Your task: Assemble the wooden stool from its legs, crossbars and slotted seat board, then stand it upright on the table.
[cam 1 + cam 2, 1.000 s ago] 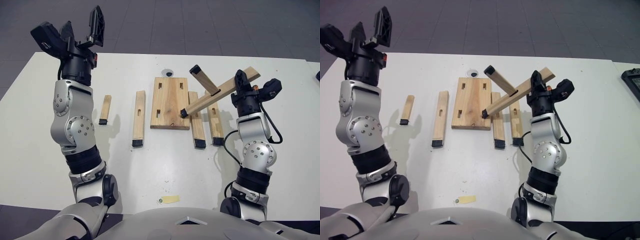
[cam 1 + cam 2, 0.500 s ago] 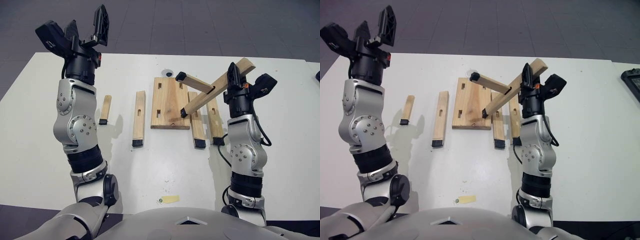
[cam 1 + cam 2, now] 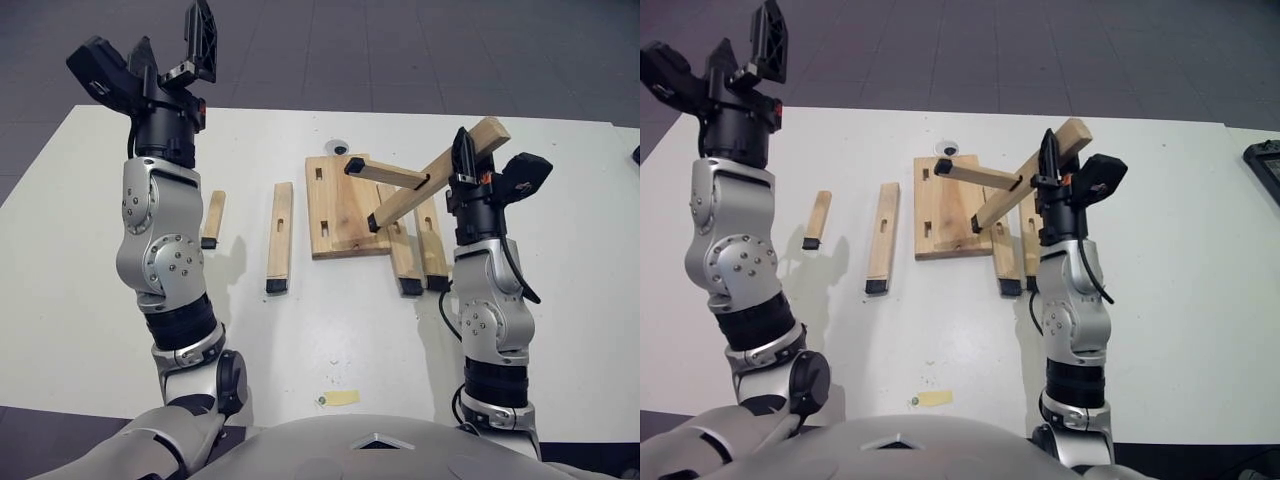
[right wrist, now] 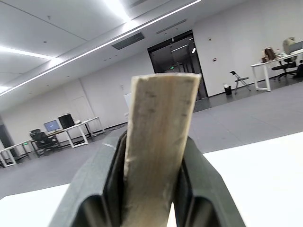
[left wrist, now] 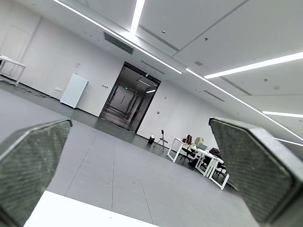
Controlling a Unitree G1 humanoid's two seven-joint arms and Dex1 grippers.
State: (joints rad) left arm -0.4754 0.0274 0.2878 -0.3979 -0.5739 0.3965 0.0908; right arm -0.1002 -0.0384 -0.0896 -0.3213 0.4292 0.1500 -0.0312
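Right gripper (image 3: 462, 152) clamps the leg (image 3: 410, 197), probably light and rigid, near its top, clear of its crossbar (image 3: 385, 175); left gripper (image 3: 165, 55) gapes empty

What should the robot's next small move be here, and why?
Probably lower the left gripper, open and idle high up, toward the slotted leg lying left of the seat board. The right gripper holds a leg with a crossbar whose free end lacks a partner.

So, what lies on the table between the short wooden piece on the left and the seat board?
One slotted bar, lying apart from both the short piece and the seat board. The right eye view shows it plainly.
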